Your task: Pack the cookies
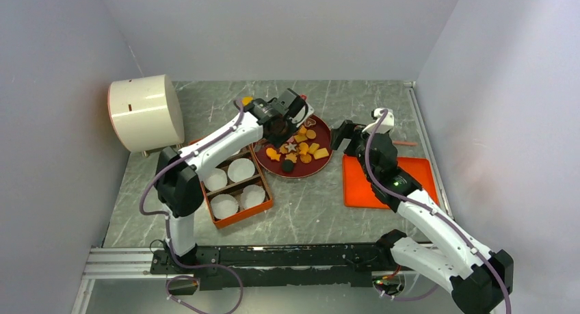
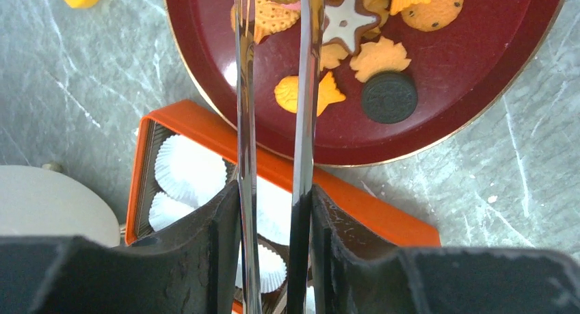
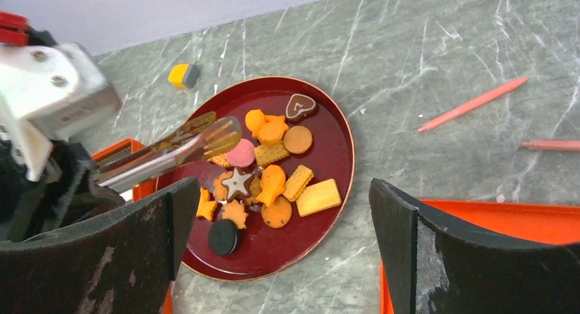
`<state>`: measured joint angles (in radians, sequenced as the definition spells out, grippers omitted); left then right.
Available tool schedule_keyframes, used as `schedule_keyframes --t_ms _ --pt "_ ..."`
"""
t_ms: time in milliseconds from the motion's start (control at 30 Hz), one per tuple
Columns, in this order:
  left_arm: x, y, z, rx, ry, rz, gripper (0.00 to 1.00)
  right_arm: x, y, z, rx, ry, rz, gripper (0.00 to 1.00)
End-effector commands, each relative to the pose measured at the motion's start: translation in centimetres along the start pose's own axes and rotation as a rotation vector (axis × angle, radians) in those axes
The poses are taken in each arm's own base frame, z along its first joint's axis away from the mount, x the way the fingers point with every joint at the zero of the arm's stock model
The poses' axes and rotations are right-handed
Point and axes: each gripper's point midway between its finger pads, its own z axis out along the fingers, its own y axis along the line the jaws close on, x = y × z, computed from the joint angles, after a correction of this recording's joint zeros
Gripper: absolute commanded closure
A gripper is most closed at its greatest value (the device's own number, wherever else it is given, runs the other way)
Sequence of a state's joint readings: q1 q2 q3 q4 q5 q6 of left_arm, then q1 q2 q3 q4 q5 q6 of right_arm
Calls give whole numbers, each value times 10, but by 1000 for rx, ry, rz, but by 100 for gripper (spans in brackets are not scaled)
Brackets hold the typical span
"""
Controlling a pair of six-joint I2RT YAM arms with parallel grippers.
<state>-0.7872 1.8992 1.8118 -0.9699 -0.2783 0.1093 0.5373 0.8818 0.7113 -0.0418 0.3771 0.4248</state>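
Note:
The cookies (image 1: 301, 150) lie on a dark red round plate (image 1: 308, 169): orange and yellow shapes, a pink round (image 3: 241, 152), a white star (image 3: 237, 182) and a dark round (image 3: 223, 237). My left gripper (image 1: 284, 115) is shut on metal tongs (image 3: 178, 150). The tongs' arms (image 2: 244, 122) are slightly apart, and their tips are over the plate's left side beside the pink round, with a round cracker held between them. My right gripper (image 1: 349, 137) is open and empty, just right of the plate. In its wrist view (image 3: 284, 211) it looks down at the plate (image 3: 273, 252).
An orange box (image 1: 263, 177) with several white paper cups (image 2: 188, 170) sits left of the plate. An orange tray (image 1: 383, 184) lies at the right. A white drum (image 1: 143, 112) stands at the far left. A yellow block (image 3: 183, 74) and red pens (image 3: 472, 103) lie behind.

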Motion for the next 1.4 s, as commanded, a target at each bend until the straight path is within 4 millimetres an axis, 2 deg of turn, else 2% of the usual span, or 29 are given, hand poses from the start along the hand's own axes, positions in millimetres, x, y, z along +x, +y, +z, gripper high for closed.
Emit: schedule_keyframes --t_ms 0,233,433,667,1100,1367 --pt "-7 24 -26 -33 -90 -92 68 -26 15 3 -50 -74 16 1" --pt "28 60 -45 -105 -63 -198 68 -25 22 10 -72 -65 7 1" --pt "77 89 -52 -159 18 -293 68 -20 29 20 -95 -47 7 1" --pt "119 108 -58 -202 83 -357 68 -15 34 27 -112 -32 11 1" --pt "157 99 -45 -206 214 -400 67 -16 41 31 -128 -7 -7 1" --pt "165 94 -40 -203 231 -407 65 -14 45 34 -139 8 -8 1"
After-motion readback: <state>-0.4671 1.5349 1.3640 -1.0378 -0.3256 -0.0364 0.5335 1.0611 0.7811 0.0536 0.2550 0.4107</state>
